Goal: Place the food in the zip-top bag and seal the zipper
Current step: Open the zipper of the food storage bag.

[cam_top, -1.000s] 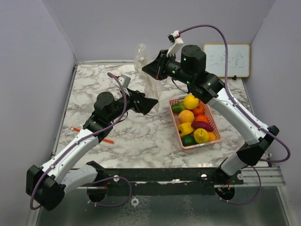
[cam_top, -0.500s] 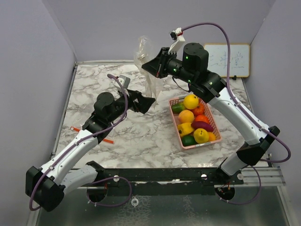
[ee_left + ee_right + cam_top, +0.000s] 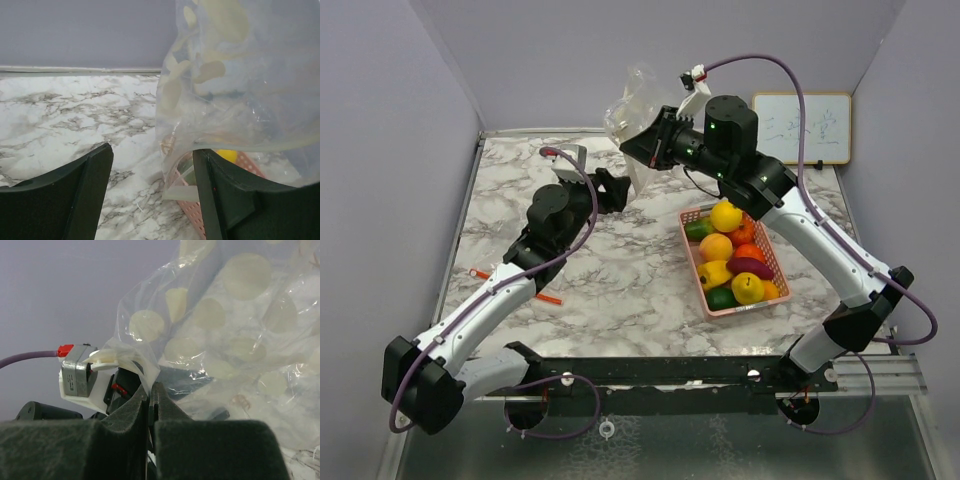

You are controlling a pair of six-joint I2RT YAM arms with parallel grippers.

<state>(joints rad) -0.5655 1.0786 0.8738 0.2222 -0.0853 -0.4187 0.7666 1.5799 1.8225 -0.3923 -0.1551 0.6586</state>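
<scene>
The clear zip-top bag [image 3: 638, 108], printed with pale round spots, hangs in the air at the back of the table. My right gripper [image 3: 638, 148] is shut on its edge [image 3: 150, 371] and holds it up. My left gripper [image 3: 616, 188] is open just below and left of the bag; in the left wrist view the bag's lower edge [image 3: 200, 150] hangs between its fingers, against the right one. The food [image 3: 732, 250], glossy yellow, orange, red, green and purple toy pieces, lies in the pink mesh basket [image 3: 698, 275] to the right.
A red pen [image 3: 548, 297] lies on the marble table [image 3: 500, 210] at the left. A small whiteboard [image 3: 810, 128] leans on the back right wall. Grey walls close in left, back and right.
My left gripper has moved back toward the bag's lower edge. My right gripper still holds up the bag, and the bag has billowed open.
</scene>
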